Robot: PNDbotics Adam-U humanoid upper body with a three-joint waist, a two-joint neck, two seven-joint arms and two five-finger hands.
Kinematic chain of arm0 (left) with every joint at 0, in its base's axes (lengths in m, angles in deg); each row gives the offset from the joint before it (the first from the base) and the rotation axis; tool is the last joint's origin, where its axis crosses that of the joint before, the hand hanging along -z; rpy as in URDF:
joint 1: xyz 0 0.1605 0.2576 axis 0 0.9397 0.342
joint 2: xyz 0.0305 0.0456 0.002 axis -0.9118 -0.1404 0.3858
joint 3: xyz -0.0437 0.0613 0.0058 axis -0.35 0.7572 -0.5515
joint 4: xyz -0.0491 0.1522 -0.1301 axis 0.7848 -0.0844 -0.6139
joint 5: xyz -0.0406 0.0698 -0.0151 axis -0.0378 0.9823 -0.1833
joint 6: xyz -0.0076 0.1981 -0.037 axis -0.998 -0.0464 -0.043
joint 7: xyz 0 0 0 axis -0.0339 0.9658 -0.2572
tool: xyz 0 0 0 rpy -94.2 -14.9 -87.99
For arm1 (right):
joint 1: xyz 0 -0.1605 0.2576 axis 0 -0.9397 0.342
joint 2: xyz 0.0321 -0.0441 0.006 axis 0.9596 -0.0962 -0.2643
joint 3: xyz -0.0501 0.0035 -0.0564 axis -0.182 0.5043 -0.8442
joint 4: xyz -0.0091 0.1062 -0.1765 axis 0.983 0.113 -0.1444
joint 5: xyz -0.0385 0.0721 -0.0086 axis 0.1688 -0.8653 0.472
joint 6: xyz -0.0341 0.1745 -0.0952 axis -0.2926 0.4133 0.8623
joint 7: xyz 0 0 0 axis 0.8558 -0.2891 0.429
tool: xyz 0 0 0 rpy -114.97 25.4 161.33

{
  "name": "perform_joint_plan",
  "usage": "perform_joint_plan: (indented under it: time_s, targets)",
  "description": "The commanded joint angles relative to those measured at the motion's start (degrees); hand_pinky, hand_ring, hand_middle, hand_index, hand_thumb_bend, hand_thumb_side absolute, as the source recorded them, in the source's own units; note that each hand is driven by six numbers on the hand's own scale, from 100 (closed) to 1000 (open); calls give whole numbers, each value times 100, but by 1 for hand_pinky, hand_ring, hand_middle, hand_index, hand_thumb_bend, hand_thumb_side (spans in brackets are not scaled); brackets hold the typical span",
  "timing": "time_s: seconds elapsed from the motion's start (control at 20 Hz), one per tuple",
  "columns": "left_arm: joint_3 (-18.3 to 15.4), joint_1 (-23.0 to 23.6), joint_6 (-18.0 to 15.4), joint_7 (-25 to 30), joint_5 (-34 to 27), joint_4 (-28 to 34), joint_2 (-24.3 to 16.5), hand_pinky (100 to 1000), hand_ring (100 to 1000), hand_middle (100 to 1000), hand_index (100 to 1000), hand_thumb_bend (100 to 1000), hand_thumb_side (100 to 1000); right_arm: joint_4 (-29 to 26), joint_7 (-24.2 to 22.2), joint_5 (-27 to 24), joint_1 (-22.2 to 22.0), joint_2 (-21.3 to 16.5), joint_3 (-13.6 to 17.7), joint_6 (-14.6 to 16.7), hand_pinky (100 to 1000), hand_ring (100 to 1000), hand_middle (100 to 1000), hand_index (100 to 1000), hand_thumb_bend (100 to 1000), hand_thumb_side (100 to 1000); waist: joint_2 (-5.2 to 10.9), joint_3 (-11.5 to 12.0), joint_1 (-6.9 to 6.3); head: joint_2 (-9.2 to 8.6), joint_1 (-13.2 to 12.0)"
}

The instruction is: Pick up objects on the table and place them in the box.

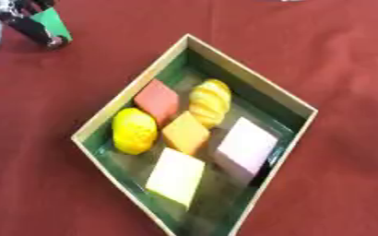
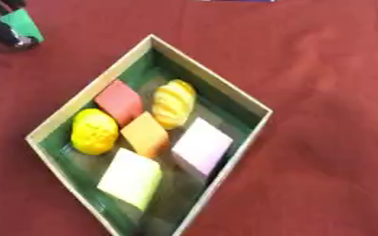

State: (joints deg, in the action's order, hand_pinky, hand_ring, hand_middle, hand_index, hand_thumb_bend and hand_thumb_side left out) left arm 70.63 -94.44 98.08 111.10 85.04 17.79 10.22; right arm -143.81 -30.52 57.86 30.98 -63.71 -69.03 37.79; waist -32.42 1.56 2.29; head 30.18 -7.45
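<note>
Box (image 1: 249, 76), centre of view, holds six items: red block (image 1: 157, 99) at 11 o'clock, ridged yellow item (image 1: 209, 102) at 12, round yellow fruit (image 1: 134, 131) at 9, orange block (image 1: 185, 133) central, pink block (image 1: 246, 147) at 3, pale yellow block (image 1: 176, 175) at 6. They lie side by side, leaving little free floor. Left hand (image 1: 35, 27), at 10 o'clock well apart from the box, has a green block (image 1: 53, 22) against it; whether its fingers close on it cannot be told. Red cloth (image 1: 337, 55) covers the table.

- Red tablecloth (image 1: 321, 60): covers the whole work surface, faintly creased.
- Dark strip (image 2: 237, 1): bluish, just visible at the far edge of the cloth.
</note>
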Motion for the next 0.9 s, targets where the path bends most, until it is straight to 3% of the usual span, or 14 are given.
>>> perform_joint_plan:
  time_s: [0.05, 0.35, 0.7, 0.9]
  targets:
    - [-52, -145, -29, 59, -20, 35, -137, 782, 707, 685, 826, 302, 100, -84, 21, 36, 28, -75, 40, 4, 807, 829, 678, 790, 100, 695, 135, 13, 0, -39, -12]
    - [-49, -182, -106, -103, -111, 179, -136, 758, 647, 623, 779, 182, 100, -84, 28, 33, -6, -62, 46, -16, 806, 829, 678, 790, 100, 695, 199, 37, -9, 22, 24]
    - [141, -277, -297, 42, -392, 640, -144, 755, 646, 624, 781, 163, 100, -84, 57, -3, -91, -56, 75, -38, 805, 828, 677, 789, 100, 688, 433, 151, -57, 198, 123]
    - [649, -122, -504, 272, -990, 1470, -161, 755, 651, 629, 784, 200, 100, -84, 57, -16, -129, -98, 88, -39, 806, 828, 679, 790, 100, 677, 602, 210, -87, 370, 290]
